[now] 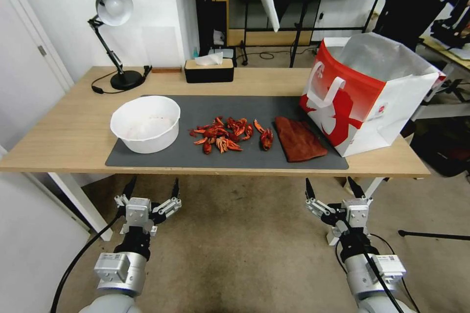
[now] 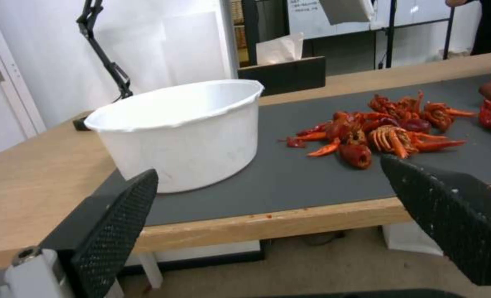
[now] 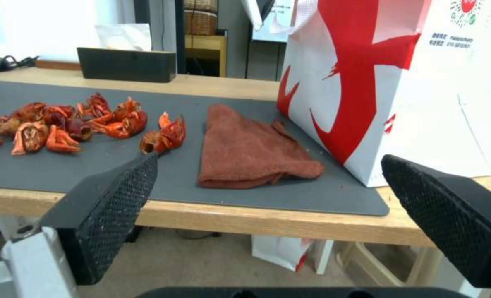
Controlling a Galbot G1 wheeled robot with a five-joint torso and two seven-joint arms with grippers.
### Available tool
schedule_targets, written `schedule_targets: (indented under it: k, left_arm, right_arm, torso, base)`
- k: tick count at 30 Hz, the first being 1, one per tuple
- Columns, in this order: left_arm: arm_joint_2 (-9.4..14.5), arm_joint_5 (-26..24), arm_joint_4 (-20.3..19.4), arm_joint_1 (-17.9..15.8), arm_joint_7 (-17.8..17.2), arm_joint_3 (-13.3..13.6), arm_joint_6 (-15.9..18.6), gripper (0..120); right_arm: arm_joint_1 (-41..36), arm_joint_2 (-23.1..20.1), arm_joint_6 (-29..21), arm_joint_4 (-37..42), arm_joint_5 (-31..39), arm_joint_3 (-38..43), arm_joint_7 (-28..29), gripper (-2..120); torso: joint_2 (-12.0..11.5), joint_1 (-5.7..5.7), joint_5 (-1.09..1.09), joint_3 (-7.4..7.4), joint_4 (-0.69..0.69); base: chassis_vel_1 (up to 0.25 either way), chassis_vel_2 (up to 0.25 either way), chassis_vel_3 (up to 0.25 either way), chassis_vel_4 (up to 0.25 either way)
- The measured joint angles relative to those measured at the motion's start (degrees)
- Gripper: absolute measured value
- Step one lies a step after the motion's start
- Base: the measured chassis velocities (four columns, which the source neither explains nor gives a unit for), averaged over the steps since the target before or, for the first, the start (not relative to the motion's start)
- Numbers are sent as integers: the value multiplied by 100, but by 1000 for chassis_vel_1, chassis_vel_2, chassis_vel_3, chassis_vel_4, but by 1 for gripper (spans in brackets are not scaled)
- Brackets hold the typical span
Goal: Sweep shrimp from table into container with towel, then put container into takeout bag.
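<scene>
White walls, beige floor (image 1: 245, 244), black desk lamp (image 1: 111, 14), dark shelving behind

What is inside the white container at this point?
The container holds no shrimp; faint red stains mark its inner floor. The shrimp lie beside it on the grey mat. From the left wrist view, its near wall hides the interior.

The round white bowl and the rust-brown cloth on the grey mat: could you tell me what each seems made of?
The round white bowl looks like thin, smooth plastic: slightly wavy rim, faint sheen. The rust-brown cloth looks like soft, napped fabric, probably terry or microfibre: matte, fuzzy, folded limply.
</scene>
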Motion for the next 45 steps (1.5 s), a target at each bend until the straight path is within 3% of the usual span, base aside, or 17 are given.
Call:
schedule_targets:
  k: [16, 19, 20, 23, 27, 45]
  left_arm:
    - [37, -77, 0, -43, -88, 36, 59, 100]
    - [264, -554, -32, -332, -620, 293, 451, 100]
    - [264, -554, -32, -332, -620, 293, 451, 100]
    - [546, -1148, -86, -677, -1285, 608, 939, 100]
    - [824, -1718, -123, -1017, -1884, 923, 1309, 100]
    - [821, -1588, -5, -834, -1819, 987, 1112, 100]
  right_arm:
    - [17, 9, -88, 4, -4, -16, -24, 100]
    - [139, 96, -638, 46, -78, -154, -229, 100]
    - [139, 96, -638, 46, -78, -154, -229, 100]
    - [295, 211, -1342, 110, -185, -326, -496, 100]
    - [393, 343, -1527, 216, -218, -407, -598, 100]
    - [493, 264, -1523, 193, -80, -246, -573, 100]
  torso:
    - [0, 0, 0, 0, 1]
    - [0, 0, -1, 0, 0]
    - [0, 0, -1, 0, 0]
    - [0, 0, 0, 0, 0]
    - [0, 1, -1, 0, -3]
    - [0, 1, 0, 0, 0]
  base:
    - [0, 0, 0, 0]
    - [0, 0, 0, 0]
    - [0, 0, 0, 0]
    - [0, 0, 0, 0]
    - [0, 0, 0, 0]
    - [0, 0, 0, 0]
